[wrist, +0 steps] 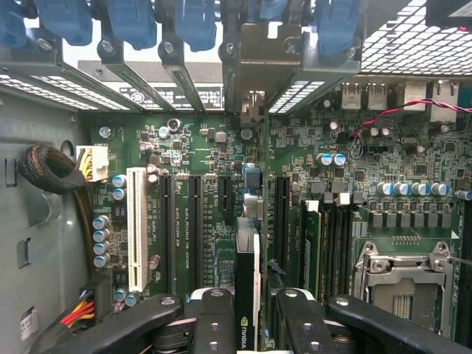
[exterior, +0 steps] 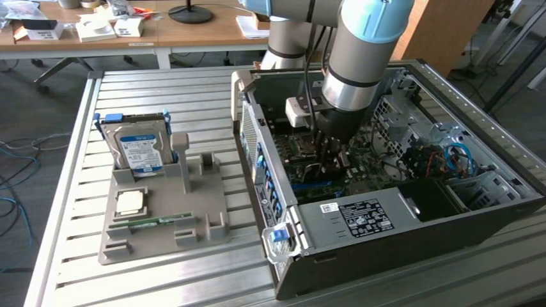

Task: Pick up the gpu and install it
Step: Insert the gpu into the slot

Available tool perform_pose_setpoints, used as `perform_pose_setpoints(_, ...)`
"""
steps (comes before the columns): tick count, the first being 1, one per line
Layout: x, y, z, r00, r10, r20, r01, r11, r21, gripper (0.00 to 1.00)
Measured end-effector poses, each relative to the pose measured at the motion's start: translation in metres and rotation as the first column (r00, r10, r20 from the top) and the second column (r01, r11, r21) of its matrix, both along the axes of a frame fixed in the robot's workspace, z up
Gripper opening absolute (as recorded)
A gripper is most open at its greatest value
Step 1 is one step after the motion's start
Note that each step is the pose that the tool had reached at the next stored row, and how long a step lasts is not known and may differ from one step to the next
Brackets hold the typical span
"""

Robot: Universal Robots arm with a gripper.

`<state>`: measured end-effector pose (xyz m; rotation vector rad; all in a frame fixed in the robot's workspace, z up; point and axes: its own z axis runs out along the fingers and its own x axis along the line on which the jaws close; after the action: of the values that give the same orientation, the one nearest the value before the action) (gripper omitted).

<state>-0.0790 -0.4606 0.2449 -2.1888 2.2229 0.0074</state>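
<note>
A: Where is the arm right now?

B: It reaches down into the open computer case, which lies on its side on the slatted table. The tool is low over the motherboard, in the middle of the case.

A: And the gpu?

B: In the wrist view the gpu stands on edge between the two black fingers, a thin dark card seen end on. The tool is closed on it, one finger on each face. It sits over the green motherboard among the long expansion slots, just beside the black slot and well apart from the white slot. Its bracket end points toward the rear slot openings with the blue latches. Whether its edge touches a slot, I cannot tell.

A: Anything outside the case?

B: At the exterior view's left, a grey holder tray carries a hard drive with a blue label, a processor and a green memory stick.
</note>
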Motion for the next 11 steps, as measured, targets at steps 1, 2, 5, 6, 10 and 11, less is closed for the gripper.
perform_pose_setpoints(1, 0.0000, 0.0000, 0.0000, 1.0000, 0.000, 0.0000, 0.000, 1.0000, 0.0000, 0.27)
perform_pose_setpoints(2, 0.0000, 0.0000, 0.0000, 1.0000, 0.000, 0.0000, 0.000, 1.0000, 0.0000, 0.27)
perform_pose_setpoints(5, 0.0000, 0.0000, -0.0001, 1.0000, 0.000, 0.0000, 0.000, 1.0000, 0.0001, 0.27)
perform_pose_setpoints(6, 0.0000, 0.0000, -0.0001, 1.0000, 0.000, 0.0000, 0.000, 1.0000, 0.0000, 0.27)
perform_pose_setpoints(10, -0.0001, 0.0000, -0.0001, 1.0000, 0.000, 0.0000, 0.000, 1.0000, 0.0002, 0.27)
perform_pose_setpoints(11, -0.0001, 0.0000, -0.0001, 1.0000, 0.000, 0.0001, 0.000, 1.0000, 0.0002, 0.34)
